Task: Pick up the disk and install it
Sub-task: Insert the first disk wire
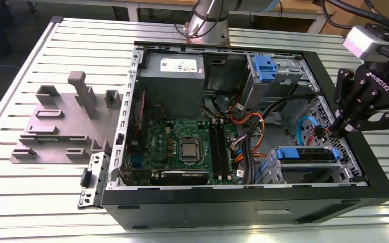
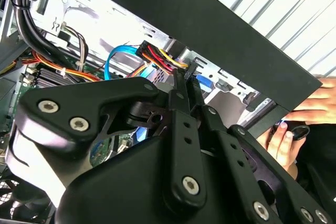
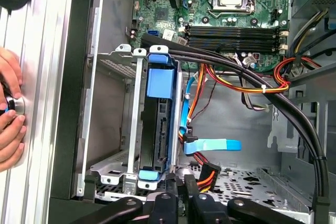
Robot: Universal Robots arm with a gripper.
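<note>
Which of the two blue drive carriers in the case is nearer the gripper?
The blue carrier in the lower cage, beside the gripper; the other carrier sits at the far end by the power supply.

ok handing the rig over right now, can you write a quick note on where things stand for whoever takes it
Gripper: shut, holding the orange and yellow power cable plug, at the open computer case wall on the exterior view's right.
Disk: sitting in the drive cage inside the case with its blue carrier bracket around it; the first wrist view shows it on edge in the cage.
Done: the disk looks seated in the bay. I cannot tell whether it is fully latched or cabled.
Note: a person's hand rests on the table next to the case.
</note>
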